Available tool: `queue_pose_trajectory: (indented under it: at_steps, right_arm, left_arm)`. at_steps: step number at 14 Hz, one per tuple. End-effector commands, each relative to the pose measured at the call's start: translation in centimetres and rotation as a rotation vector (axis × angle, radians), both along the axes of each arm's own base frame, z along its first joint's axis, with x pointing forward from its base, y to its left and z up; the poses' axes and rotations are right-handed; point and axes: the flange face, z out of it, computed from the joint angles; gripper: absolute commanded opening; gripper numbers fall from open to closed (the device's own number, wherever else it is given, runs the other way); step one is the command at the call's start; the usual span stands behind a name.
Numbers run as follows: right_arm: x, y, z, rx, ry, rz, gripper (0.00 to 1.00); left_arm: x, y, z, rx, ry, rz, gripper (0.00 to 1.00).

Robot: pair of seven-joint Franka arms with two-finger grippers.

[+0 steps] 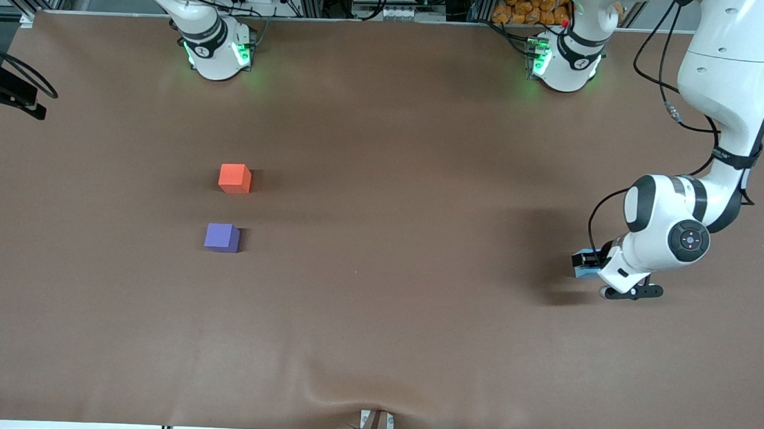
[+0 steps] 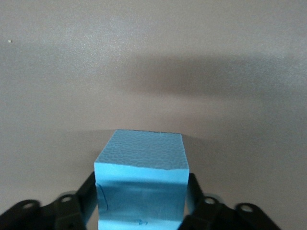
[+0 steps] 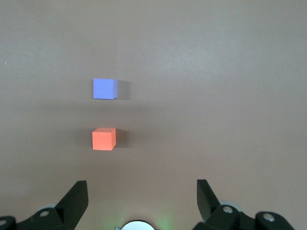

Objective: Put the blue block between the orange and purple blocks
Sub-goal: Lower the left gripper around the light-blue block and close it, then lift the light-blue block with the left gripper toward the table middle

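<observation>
Blue block first: your small light sky-blue matte cube (image 2: 139, 184) sits at the left arm's end of the brown cloth-covered surface (image 1: 377, 330), well apart from the other two cubes. The left gripper (image 2: 140, 206) is down around it. In the left wrist view you can see a black finger (image 2: 82, 199) on each side of the cube, but the jaws are still closing on it. You cannot tell from the pictures if the cube is off the surface yet; it looks like it is still sitting there.

So the grab looks nearly done. What is left is the big part: lift the cube, carry it across to the right arm's end, and set it down.

The bright orange-red matte cube (image 1: 234, 178) and the violet-purple matte cube (image 1: 222, 237) sit near each other toward the right arm's end. The purple one is nearer to the front camera. The gap between them looks only a little wider than one cube, so you will probably need a careful drop to miss both.

The right gripper (image 3: 141, 201) hangs high off to the side of the two cubes with its jaws wide open and nothing in them. That arm waits. It hangs off to the side of the drop spot, but it may still get in your way.

Nothing else lies on the surface along the path.
</observation>
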Motion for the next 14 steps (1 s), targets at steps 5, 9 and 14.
queue_pose_trajectory:
  at_steps: [5, 9, 14]
  right_arm:
    - [-0.3, -0.2, 0.2, 0.001, 0.003, -0.018, 1.0]
    - [-0.3, 0.2, 0.3, 0.001, 0.002, -0.012, 1.0]
    - [-0.3, -0.2, 0.4, 0.001, 0.001, -0.01, 1.0]
  left_arm:
    - [1.2, -4.3, 6.0, -0.013, -0.099, -0.025, 0.0]
    - [0.3, -14.3, 11.1, -0.051, -0.104, 0.019, 0.0]
    - [-2.9, -30.0, 12.2, -0.021, -0.027, 0.018, 0.0]
